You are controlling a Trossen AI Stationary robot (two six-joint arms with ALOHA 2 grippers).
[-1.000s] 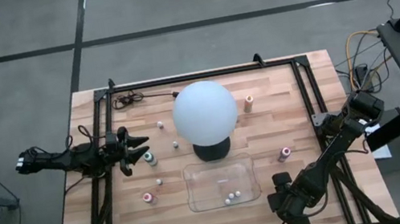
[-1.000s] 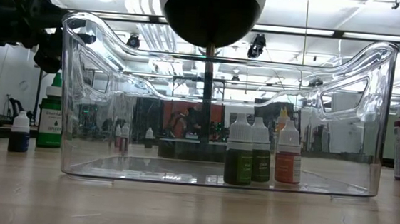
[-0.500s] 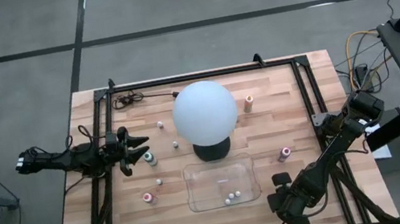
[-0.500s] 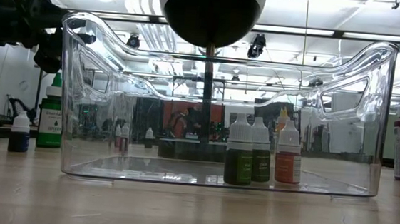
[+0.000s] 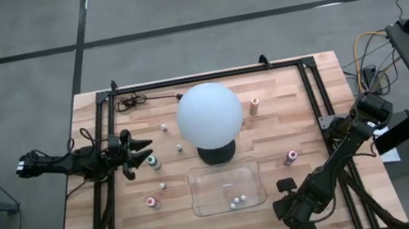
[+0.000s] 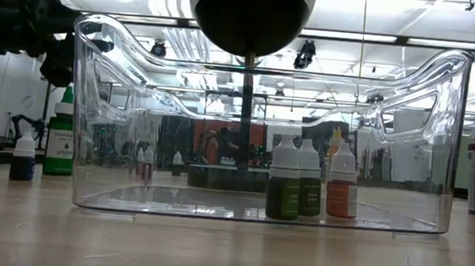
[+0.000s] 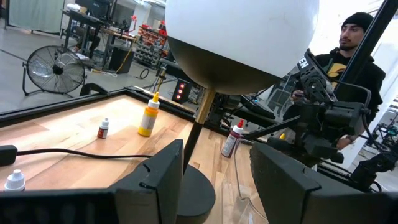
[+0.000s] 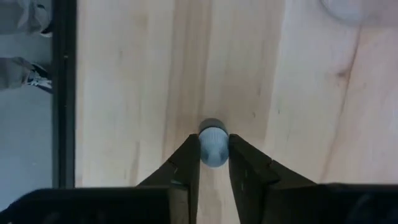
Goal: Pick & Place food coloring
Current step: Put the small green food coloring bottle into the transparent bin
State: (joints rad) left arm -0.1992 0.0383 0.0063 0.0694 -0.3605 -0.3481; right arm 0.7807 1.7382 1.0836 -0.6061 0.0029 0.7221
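Note:
Small food coloring bottles stand scattered on the wooden table: a teal one (image 5: 153, 162), pink ones (image 5: 151, 201) (image 5: 289, 157), an orange one (image 5: 254, 104) and whitish ones (image 5: 162, 185). Three more (image 6: 310, 179) stand upright in the clear tray (image 5: 199, 183). My right gripper (image 5: 286, 188) is just right of the tray, pointing steeply down, shut on a tiny white-capped bottle (image 8: 213, 149). My left gripper (image 5: 141, 152) hovers open at the table's left, beside the teal bottle, with nothing between its fingers (image 7: 163, 175). My right gripper pinches the small bottle's white ribbed cap (image 8: 213, 155) between its two fingertips (image 8: 188, 158), coming from above and pointing steeply down. The bottle is upright under the fingers, its dark body (image 8: 211, 123) just showing. Whether its foot rests on the wood I cannot tell.
A white globe lamp (image 5: 209, 114) on a dark foot (image 5: 217, 155) stands mid-table, right behind the tray. A black metal frame (image 5: 206, 77) runs along the table's edges, with a cable (image 5: 132, 102) at the far left. A person (image 7: 353, 50) is beyond the table.
My right gripper's fingers have drawn together beside the tray's right end, while the arm has hardly moved. The bottles, tray and lamp stand as before.

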